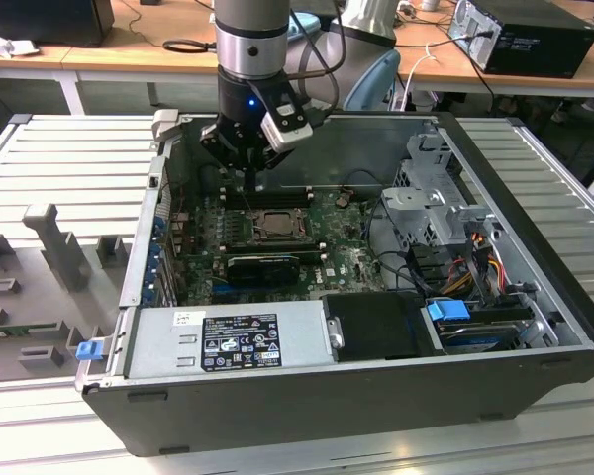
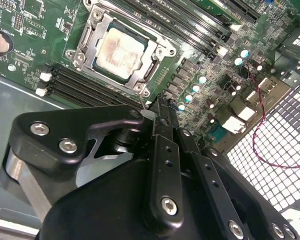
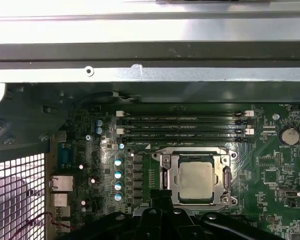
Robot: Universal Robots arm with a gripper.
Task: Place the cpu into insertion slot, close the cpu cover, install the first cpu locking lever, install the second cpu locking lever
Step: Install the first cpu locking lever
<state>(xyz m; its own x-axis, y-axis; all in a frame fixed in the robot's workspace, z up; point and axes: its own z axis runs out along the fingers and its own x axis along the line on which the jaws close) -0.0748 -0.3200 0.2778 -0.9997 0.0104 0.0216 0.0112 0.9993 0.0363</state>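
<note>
Inside the open computer case, which rests on the slatted bench, the chip lies flat in the socket on the green board. Its pale metal top faces up. It is close to square, so no long side stands out, and its edges run in line with the black memory slots just beside the socket. The cover lies down flat over the chip, and the metal top shows through its square window. The cover's frame is a little longer along the direction of the memory slots than across them.

The pincer hangs over the board just beside one corner of the socket, with its fingertips pressed together. In the second wrist view a thin metal rod stands up right next to the tip; whether the two touch cannot be told. In the exterior view the pincer points straight down at the far edge of the socket, with a memory module on the near side of it.
</note>
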